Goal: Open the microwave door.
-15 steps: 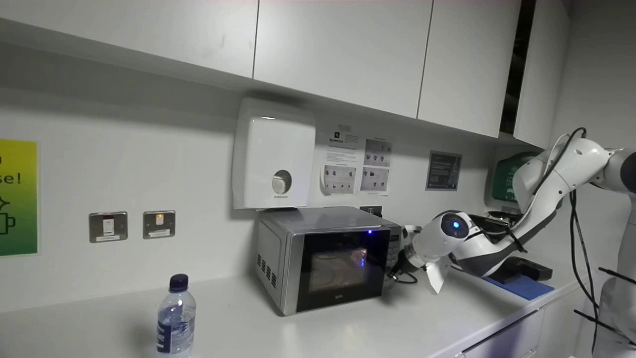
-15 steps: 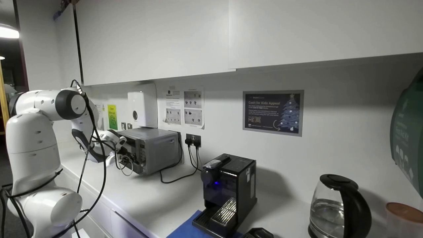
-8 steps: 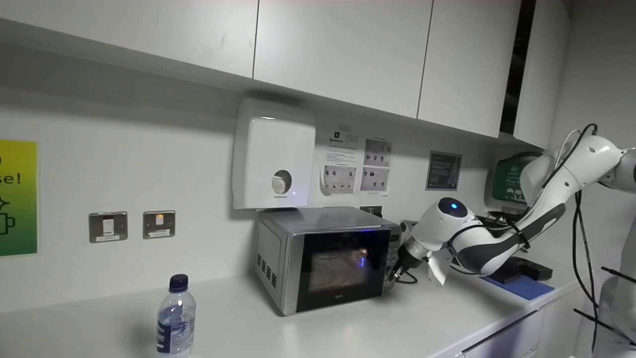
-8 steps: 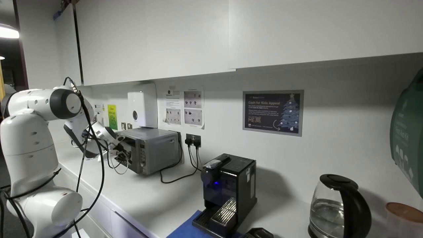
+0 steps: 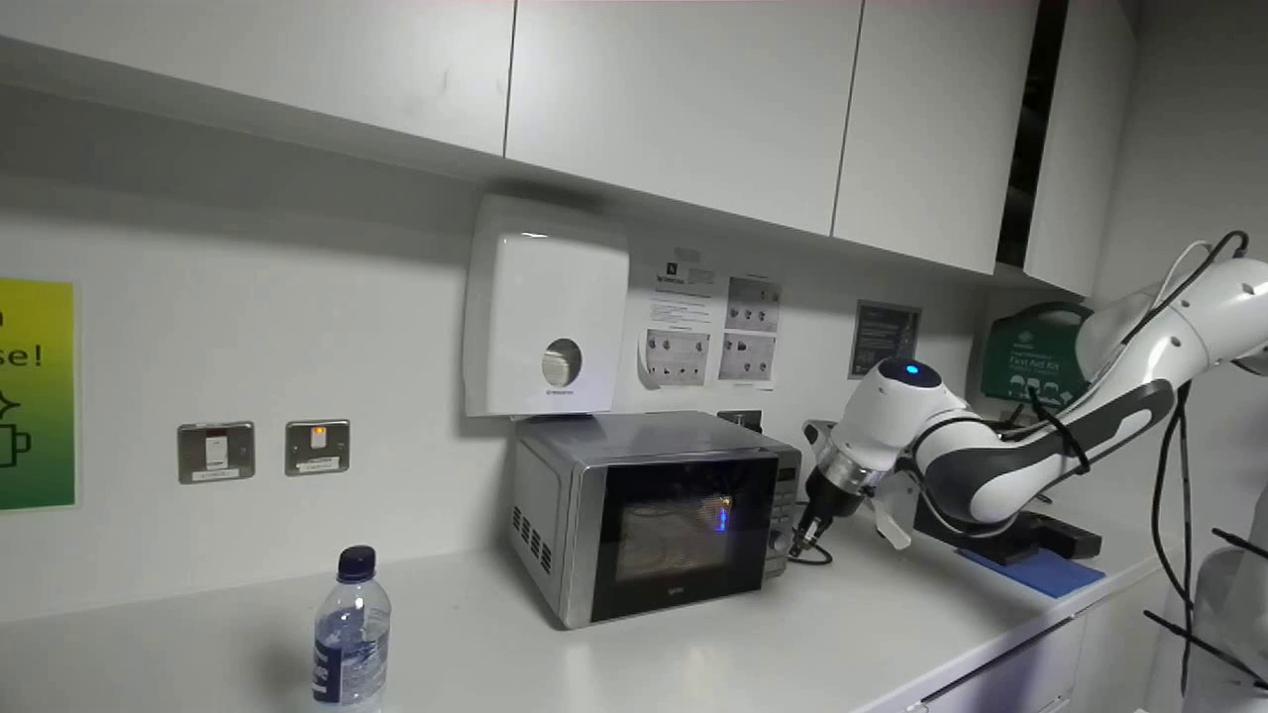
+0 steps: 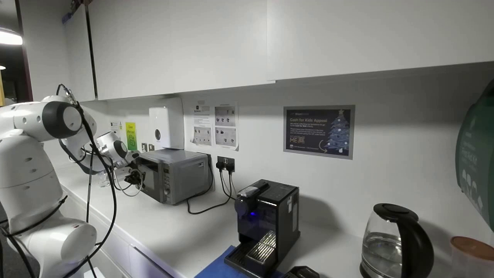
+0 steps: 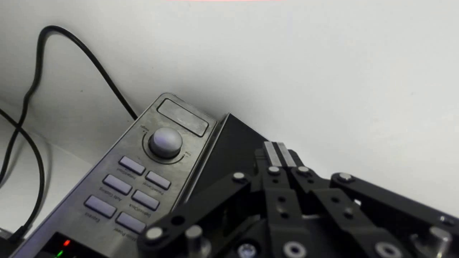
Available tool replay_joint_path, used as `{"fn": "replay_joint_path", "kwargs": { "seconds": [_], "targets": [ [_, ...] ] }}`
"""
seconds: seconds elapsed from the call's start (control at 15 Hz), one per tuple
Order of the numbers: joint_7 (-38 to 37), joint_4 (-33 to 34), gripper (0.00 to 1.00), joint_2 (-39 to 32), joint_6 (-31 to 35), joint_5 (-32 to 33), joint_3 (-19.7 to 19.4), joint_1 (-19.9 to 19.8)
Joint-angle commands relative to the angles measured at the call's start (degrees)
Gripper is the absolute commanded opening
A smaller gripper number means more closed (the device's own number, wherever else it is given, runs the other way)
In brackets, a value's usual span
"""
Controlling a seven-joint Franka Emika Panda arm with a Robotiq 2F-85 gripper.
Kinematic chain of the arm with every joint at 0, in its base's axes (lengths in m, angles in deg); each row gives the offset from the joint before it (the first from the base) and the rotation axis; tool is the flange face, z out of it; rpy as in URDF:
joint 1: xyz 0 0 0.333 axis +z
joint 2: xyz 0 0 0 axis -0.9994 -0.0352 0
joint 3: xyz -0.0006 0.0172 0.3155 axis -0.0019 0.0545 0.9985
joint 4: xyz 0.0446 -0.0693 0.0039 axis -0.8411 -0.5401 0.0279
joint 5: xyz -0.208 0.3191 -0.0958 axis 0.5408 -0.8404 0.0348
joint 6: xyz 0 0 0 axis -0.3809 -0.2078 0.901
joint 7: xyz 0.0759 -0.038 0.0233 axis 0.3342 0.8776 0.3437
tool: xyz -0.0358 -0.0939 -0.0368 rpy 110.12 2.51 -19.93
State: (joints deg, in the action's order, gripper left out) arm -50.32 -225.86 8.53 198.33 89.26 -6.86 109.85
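Black and metal-jointed, the pincer (image 7: 278, 149) holds its silver-tipped fingers (image 7: 271, 154) together; it has backed away a little from the boxy silver-grey microwave (image 5: 644, 436), leaving more of the grey button panel (image 5: 784, 502) in sight. Behind its white jointed arm (image 5: 1179, 347) I see more of the green first-aid case (image 5: 1035, 361). The silver-framed dark-glass microwave door (image 5: 684, 535) looks unmoved, on the microwave's front.

The boxy silver-grey metal microwave (image 5: 634, 439) is fronted by a black rectangular glass door (image 5: 684, 540) flecked with blue. The jointed black end effector (image 7: 279, 154) is tipped in silver; the clear plastic bottle (image 5: 352, 634) is capped in navy.
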Motion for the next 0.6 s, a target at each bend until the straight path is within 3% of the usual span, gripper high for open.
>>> {"fn": "replay_joint_path", "kwargs": {
  "seconds": [0.0,0.53],
  "targets": [
    [5.0,0.6,0.00,5.2,-8.1,-5.0,1.7,-0.3],
    [4.5,6.1,0.00,8.6,-26.2,-5.8,4.1,-0.9]
  ]
}}
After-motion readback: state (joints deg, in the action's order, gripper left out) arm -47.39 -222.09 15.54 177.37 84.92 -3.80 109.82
